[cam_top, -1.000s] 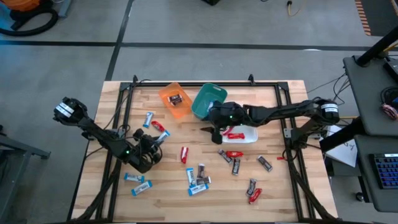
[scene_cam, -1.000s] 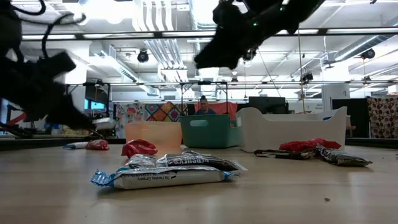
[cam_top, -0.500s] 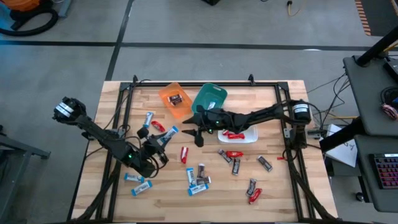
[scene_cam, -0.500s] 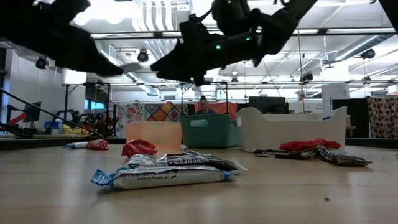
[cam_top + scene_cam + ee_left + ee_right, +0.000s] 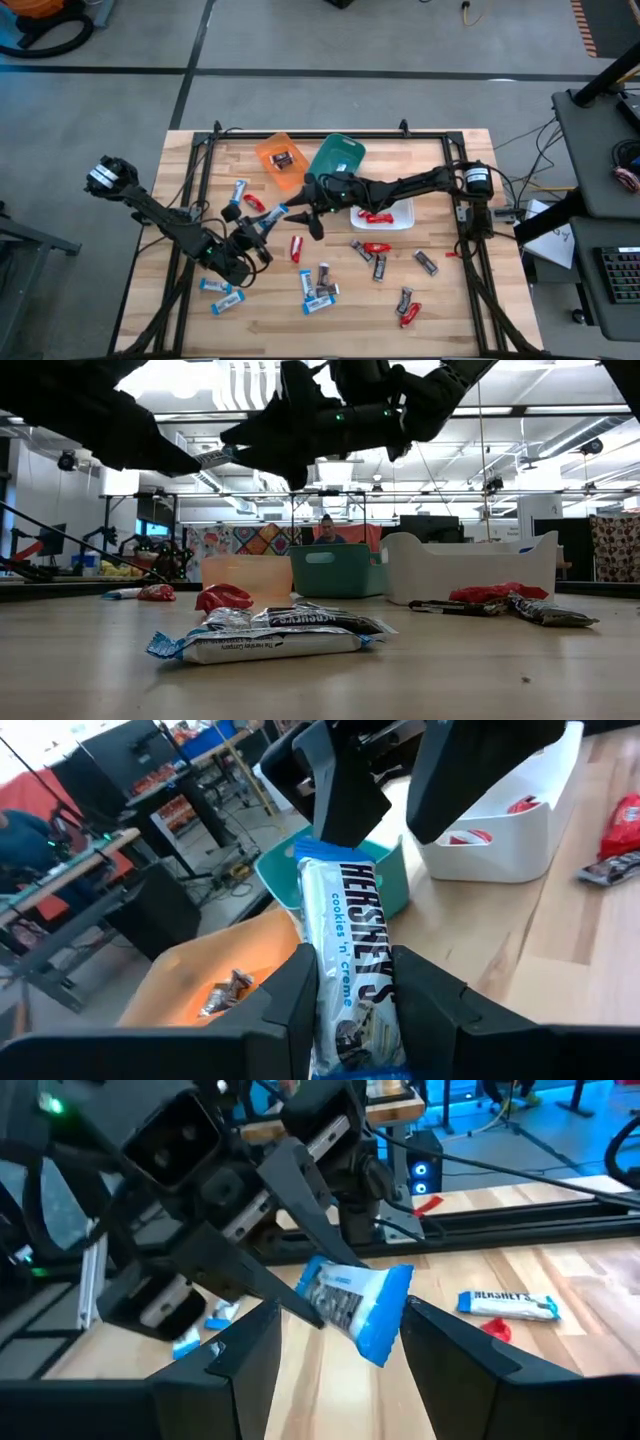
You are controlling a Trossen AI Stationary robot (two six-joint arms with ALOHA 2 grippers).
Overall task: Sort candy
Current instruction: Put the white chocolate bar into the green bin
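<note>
I've got the left gripper [image 5: 268, 217] clamped on a blue-and-white candy bar [image 5: 352, 925], held up off the table [image 5: 440, 310] just left of centre. In the left wrist view the bar stands between my two fingers [image 5: 300, 995], "cookies 'n' creme" print readable.

The right gripper [image 5: 303, 205] is stretched across from 3 o'clock and sits tip to tip with the left one. Its fingers are spread wide, one on each side of the bar's free end, not touching it as far as I can tell. The right wrist view shows that same blue end [image 5: 372, 1315] in the gap between its fingers [image 5: 245, 1355].

Bins at 12 o'clock: orange bin [image 5: 270, 152] with two dark bars [image 5: 283, 159] inside, teal bin [image 5: 345, 152] beside it, white bin [image 5: 404, 218] toward 2 o'clock with red bars [image 5: 376, 215] in it.

Loose candy on the table:
- blue bar [image 5: 239, 191] and red bar [image 5: 256, 202] at 10 o'clock
- red bar [image 5: 296, 247] near centre
- two blue bars [image 5: 222, 293] at 8 o'clock
- mixed blue/dark cluster [image 5: 318, 285] at 6 o'clock
- red and dark bars [image 5: 373, 254] right of centre, dark bar [image 5: 426, 262] farther right
- dark-and-red pair [image 5: 407, 304] at 5 o'clock

In the low view a person [image 5: 327, 530] sits behind the teal bin.
</note>
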